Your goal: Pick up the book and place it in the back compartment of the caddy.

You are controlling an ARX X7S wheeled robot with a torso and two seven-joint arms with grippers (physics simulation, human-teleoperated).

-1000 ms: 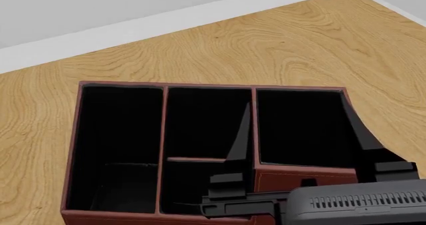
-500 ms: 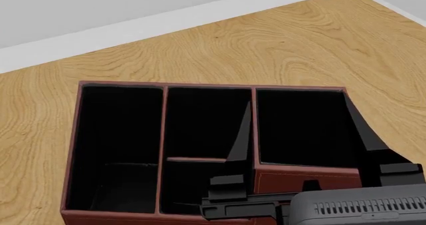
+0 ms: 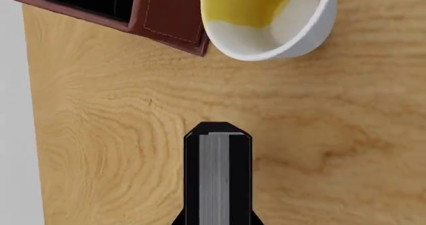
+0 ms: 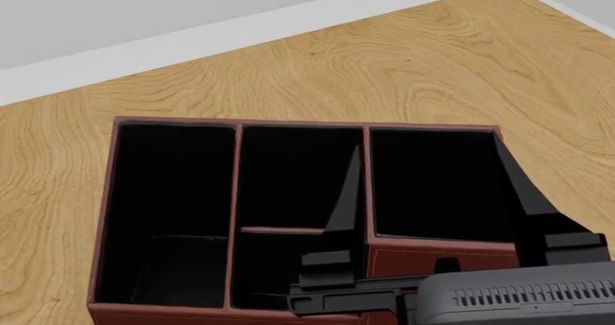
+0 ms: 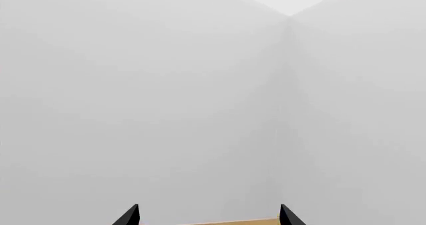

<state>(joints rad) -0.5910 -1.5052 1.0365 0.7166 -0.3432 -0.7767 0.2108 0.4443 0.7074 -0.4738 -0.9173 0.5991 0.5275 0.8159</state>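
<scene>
Right gripper [image 4: 433, 188] barely shifted, fingers spread over caddy [image 4: 288, 217], left gripper [image 3: 218, 135] pinching book [image 3: 214, 180] edge-on, lengthwise.

A light wooden tabletop [image 4: 404, 65] fills most of the head view — pale oak colour with swirling darker grain, evenly lit, no hard shadows. Its far edge runs diagonally from the left side up to the upper right of the frame, where a corner shows. Beyond that edge a white band [image 4: 221, 37] follows the same diagonal, and above it, in the upper left, lies a flat grey surface [image 4: 144, 8].

In the left wrist view the same wood [image 3: 332, 135] covers nearly the whole frame, with a pale grey strip [image 3: 10, 135] down the left edge.

The right wrist view shows plain pale grey walls [image 5: 133, 85] meeting at a vertical corner [image 5: 288, 85] right of centre — a lighter patch at the top.
</scene>
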